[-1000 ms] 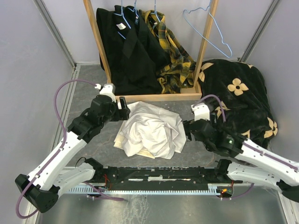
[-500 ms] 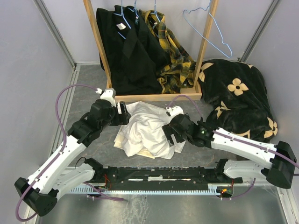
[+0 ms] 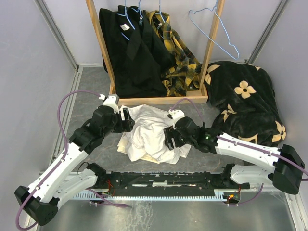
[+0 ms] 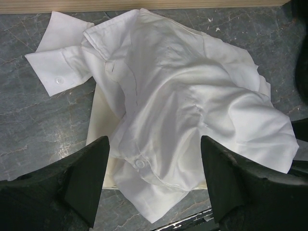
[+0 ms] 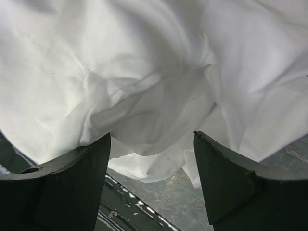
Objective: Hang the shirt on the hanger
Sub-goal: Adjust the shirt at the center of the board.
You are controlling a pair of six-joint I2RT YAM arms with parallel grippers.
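Currently the shirt point(image 3: 156, 132) lies crumpled in a heap at the middle of the gray bench point(image 3: 91, 96), just near of the base rail of the wooden rack point(image 3: 159, 100). The heap is a little longer from left to right than from far to near. One buttoned cuff point(image 4: 57, 77) sticks out flat at its far left corner, its end pointing left. A cream cloth point(image 4: 98, 130) shows from under the shirt's left edge.

The hanger point(image 3: 215, 34) hangs empty at the rack's far right, across the right post, hook uppermost and its long bar slanting down to the right. It is well apart from the shirt.

The left arm point(image 3: 103, 122) holds its jaws wide open over the shirt's left side, one finger on each side of the cloth in the wrist view. The right arm point(image 3: 185, 132) has its jaws open over the shirt's right side, bunched white cloth filling the gap between them; contact cannot be told.

Bare bench lies to the left of the heap. A black flowered blanket point(image 3: 245, 96) crowds the right. Black clothes point(image 3: 132, 48) and a plaid garment point(image 3: 180, 57) fill the rack.
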